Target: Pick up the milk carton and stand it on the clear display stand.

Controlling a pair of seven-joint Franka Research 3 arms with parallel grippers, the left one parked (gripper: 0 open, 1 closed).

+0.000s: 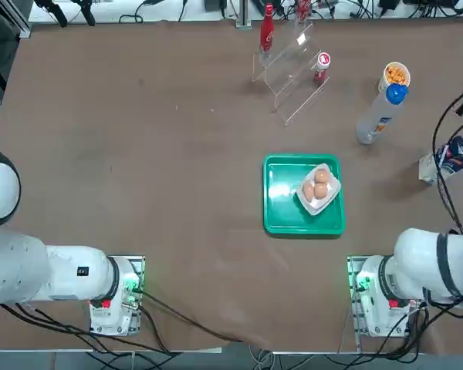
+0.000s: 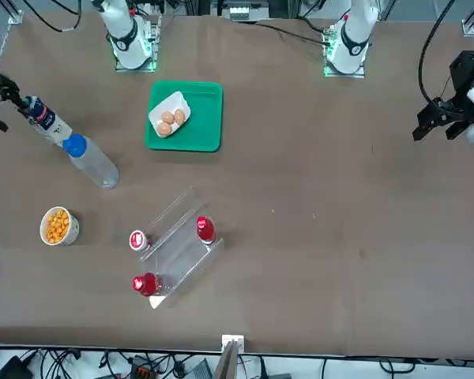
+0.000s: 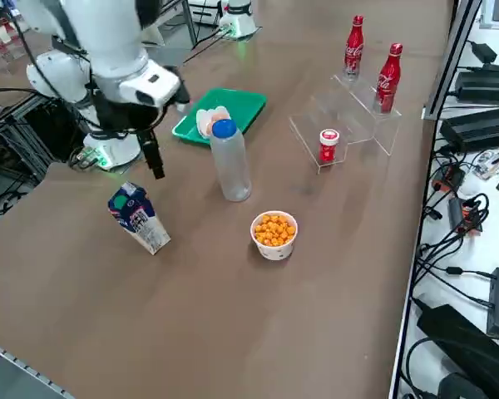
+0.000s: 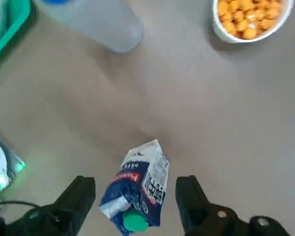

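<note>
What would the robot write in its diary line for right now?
step: approach | right gripper: open, above milk carton, not touching | milk carton: on table, upright | clear display stand: no carton yet

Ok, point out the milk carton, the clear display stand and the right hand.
milk carton (image 3: pixel 138 218), right side view, printed side.
clear display stand (image 3: pixel 349 116), right side view, upper step.
right hand (image 4: pixel 135 196), right wrist view, midway between open fingertips.
</note>
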